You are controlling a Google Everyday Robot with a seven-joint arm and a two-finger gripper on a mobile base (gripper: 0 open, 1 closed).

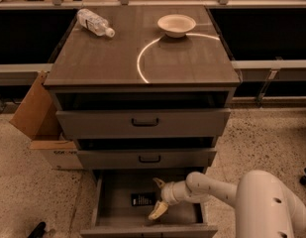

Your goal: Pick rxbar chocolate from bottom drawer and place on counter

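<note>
the cabinet [63, 110] stands with all three of its drawers pulled out, the bottom drawer [115, 202] furthest of all, so its plain grey floor shows. the chocolate bar [141, 200] lies flat on that floor, near the middle of the drawer, black with pale lettering, its long side running across the cabinet's width. the gripper [156, 198] is down inside the same drawer, just to the right of the bar, and its fingers [158, 210] are spread wide apart: one tip sits toward the back of the cabinet, the other toward its front, and the bar's right end lies near the gap between them. whether either finger touches the wrapper cannot be told. the white arm [212, 187] reaches into the drawer from the cabinet's right front side. on top of the cabinet, the counter [103, 58] carries a bright curved line of light, a clear plastic bottle [94, 22] lying on its side at the back left corner, and a small pale bowl [176, 25] toward the back, right of centre. a cardboard box [36, 108] sits on the ground against the cabinet's left side, one flap raised.
</note>
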